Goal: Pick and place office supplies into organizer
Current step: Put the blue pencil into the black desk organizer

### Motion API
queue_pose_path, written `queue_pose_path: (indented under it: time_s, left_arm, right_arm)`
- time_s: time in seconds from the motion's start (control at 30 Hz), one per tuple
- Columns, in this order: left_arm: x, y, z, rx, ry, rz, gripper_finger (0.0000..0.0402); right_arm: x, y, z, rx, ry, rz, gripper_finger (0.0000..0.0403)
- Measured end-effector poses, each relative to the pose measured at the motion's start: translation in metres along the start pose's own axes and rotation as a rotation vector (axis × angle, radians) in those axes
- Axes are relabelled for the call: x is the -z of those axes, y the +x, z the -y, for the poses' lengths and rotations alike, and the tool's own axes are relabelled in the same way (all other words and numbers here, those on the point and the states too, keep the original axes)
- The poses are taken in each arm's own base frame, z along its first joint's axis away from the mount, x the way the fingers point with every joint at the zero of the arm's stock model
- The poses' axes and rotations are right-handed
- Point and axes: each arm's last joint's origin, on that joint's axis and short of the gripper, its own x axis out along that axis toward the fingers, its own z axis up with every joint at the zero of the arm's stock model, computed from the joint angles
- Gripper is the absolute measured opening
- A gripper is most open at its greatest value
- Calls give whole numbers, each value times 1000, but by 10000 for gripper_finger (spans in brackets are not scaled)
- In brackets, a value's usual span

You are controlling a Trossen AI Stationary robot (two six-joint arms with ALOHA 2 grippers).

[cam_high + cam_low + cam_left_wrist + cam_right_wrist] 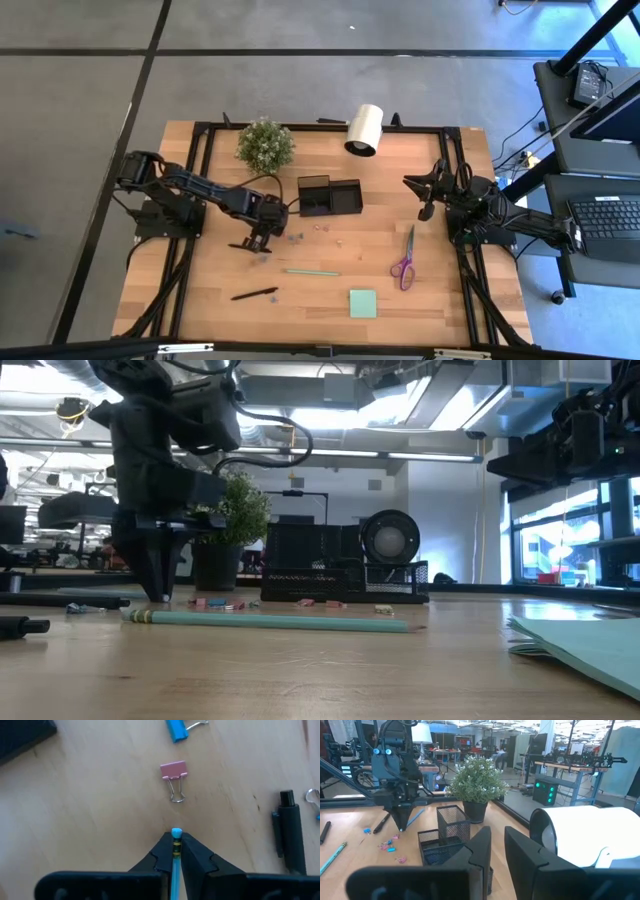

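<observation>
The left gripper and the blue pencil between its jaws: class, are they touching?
Touching. In the left wrist view the left gripper has its jaws pressed against both sides of the blue pencil, no gap showing, just short of its eraser end.

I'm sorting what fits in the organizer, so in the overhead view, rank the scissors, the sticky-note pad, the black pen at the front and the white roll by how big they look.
Largest to smallest in the high view:
1. white roll
2. purple-handled scissors, longest but thin
3. sticky-note pad, close to the scissors in area, so that order is unsure
4. black pen
</observation>
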Motion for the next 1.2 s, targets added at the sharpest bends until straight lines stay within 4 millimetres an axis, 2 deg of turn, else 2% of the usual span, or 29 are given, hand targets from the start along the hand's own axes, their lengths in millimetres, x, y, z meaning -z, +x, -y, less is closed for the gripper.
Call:
queue_pose_path:
  time_s: [0.23,0.43,0.7,0.97,1.07,1.2]
  left_arm:
    - [-1,-31,-2,-34,-141,132,15]
    - [-6,-63,-5,-61,-265,341,15]
    - [-13,-122,-12,-180,-401,776,15]
    - [-18,-179,-22,-471,-444,1218,15]
    - [-19,-187,-27,-536,-447,1294,15]
    - [-19,-180,-41,-564,-506,1265,15]
  right_arm:
    - [0,0,0,0,-2,0,60]
    - [0,0,0,0,-2,0,60]
    - [0,0,0,0,0,0,60]
    - [0,0,0,0,1,0,60]
    - [0,0,0,0,1,0,60]
    - [0,0,0,0,0,0,60]
